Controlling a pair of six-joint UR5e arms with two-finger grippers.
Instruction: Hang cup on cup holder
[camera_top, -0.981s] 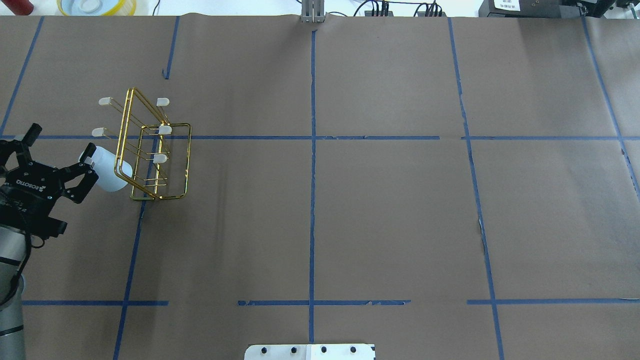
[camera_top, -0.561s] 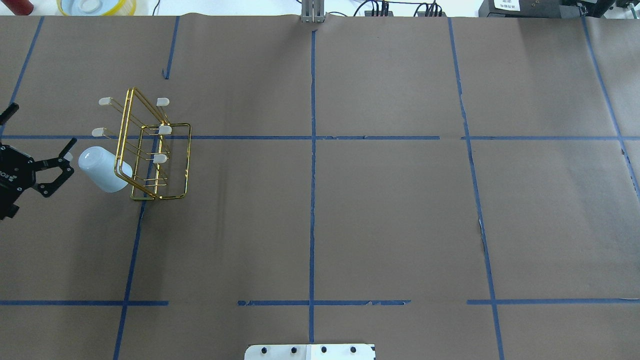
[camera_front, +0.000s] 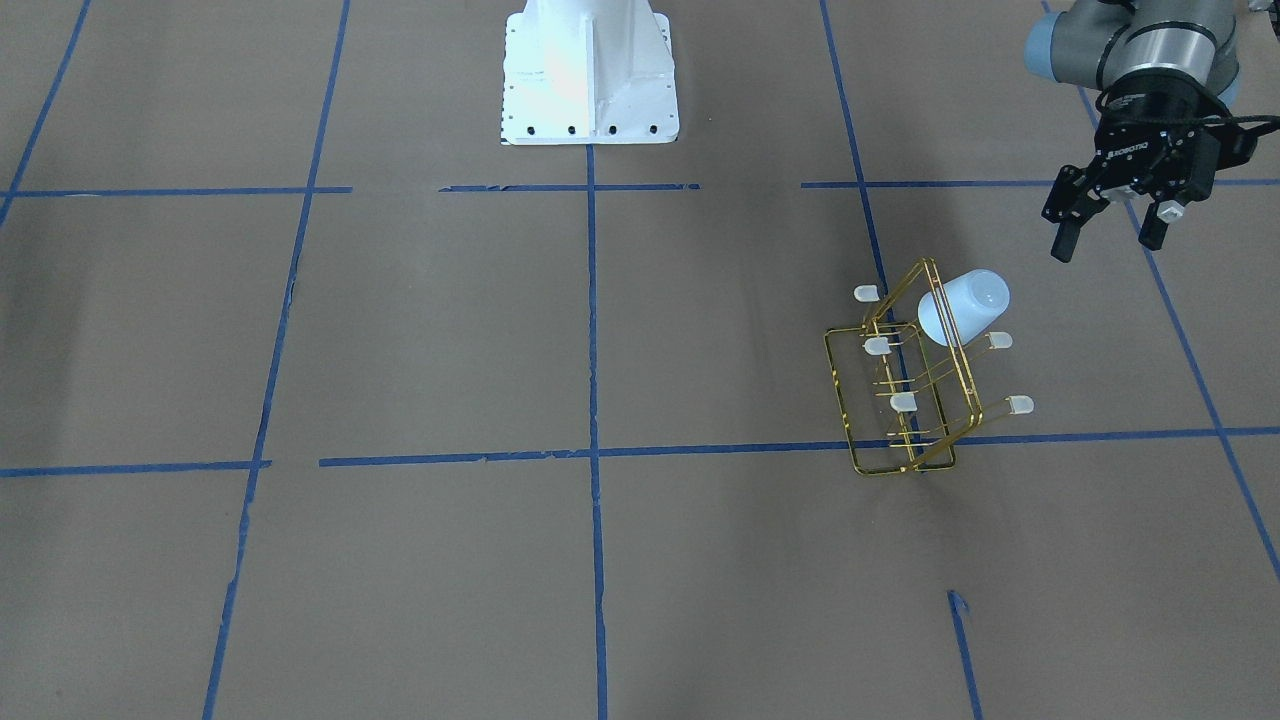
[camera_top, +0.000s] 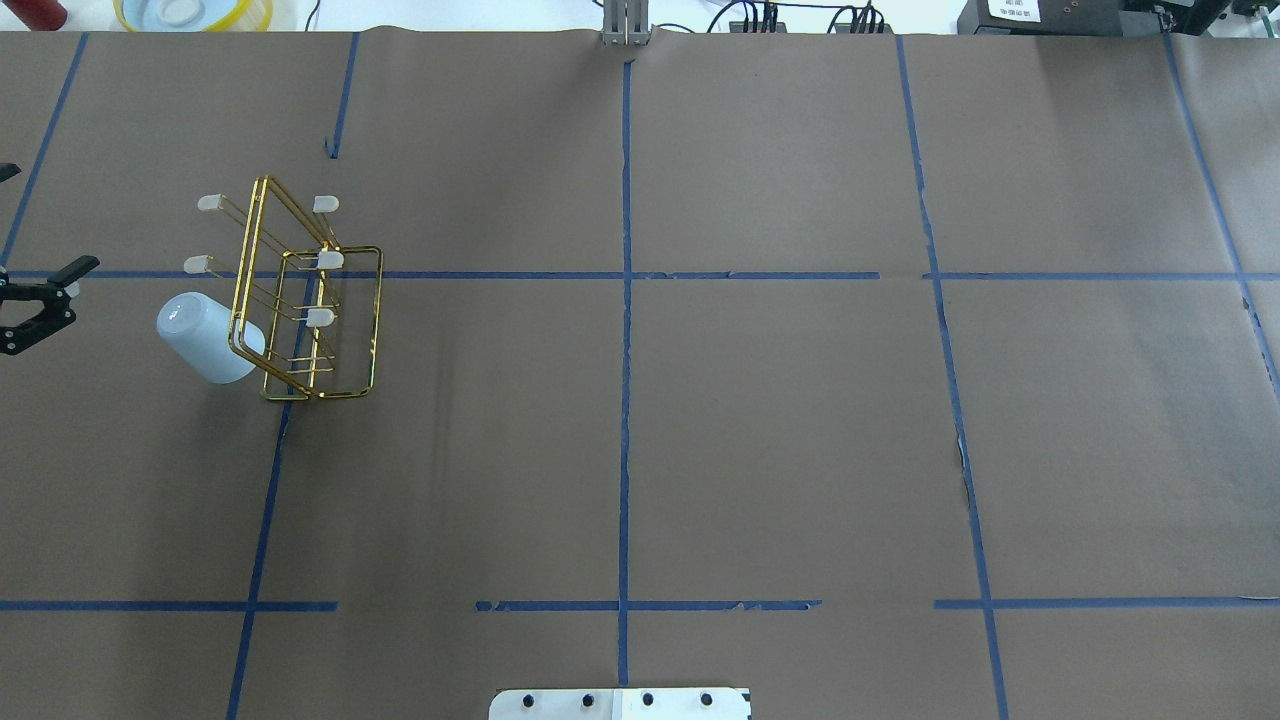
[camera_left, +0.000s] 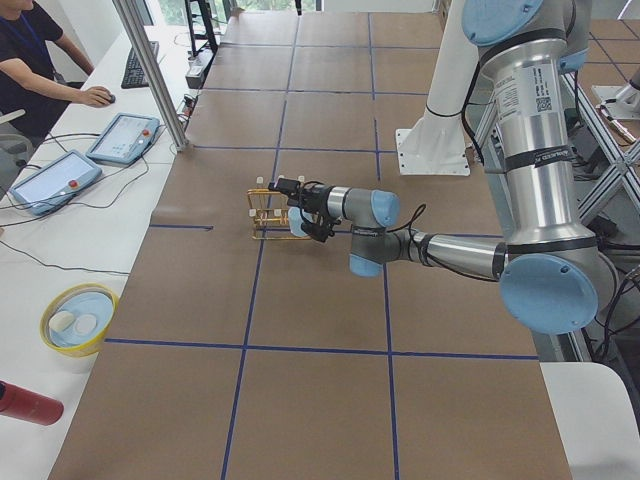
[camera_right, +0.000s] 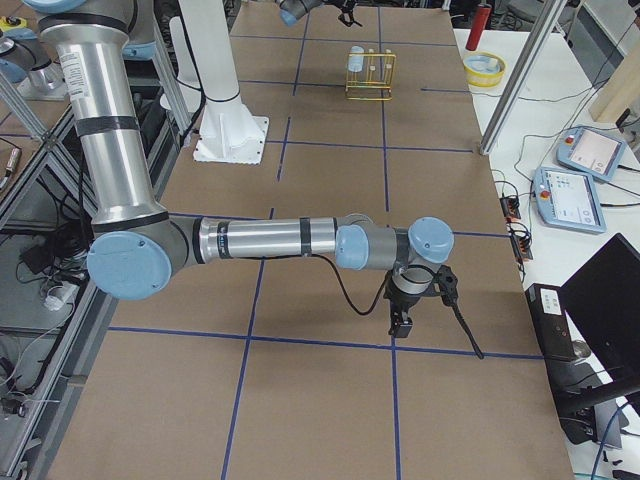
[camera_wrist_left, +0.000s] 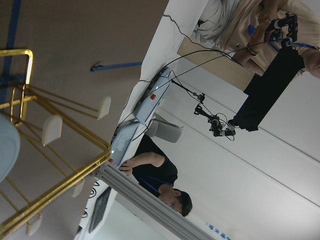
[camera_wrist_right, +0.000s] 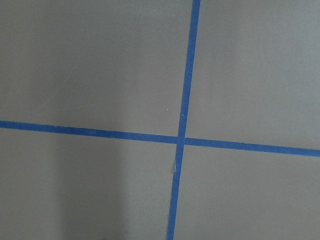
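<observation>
- Cup (camera_top: 205, 338) (camera_front: 965, 305): small, pale blue-white, tapered, smooth, no handle. It is seen hung on the cup holder (camera_top: 320, 317), tilted, mouth twd the rack's frame, closed base pointing up and outward.
- Its place: on the rack's side twd the robot's left table end, at the prong nearest the robot. The prong inside is hidden by the cup wall.
- Cup holder: gold wire, rectangular frame, five whitish prong caps left bare. It is stood on the brown-papered table (camera_top: 780, 430) w/ blue tape lines, in the robot's left half.
- Left gripper (camera_front: 1105, 245): fingers spread wide, nothing held. It is kept apart from the cup, off to its outer side.
- Vs. 1.0 s ago: the fingers were then at the cup's base. At 0.6 s ago they were already parted and drawn off. Now they are withdrawn further, w/ only finger ends shown at the overhead view's left edge. Cup and rack are unmoved.
- Right gripper (camera_right: 400, 318): caught only in the side view, well above the table, well apart from the rack. How far open it is can't be told.
</observation>
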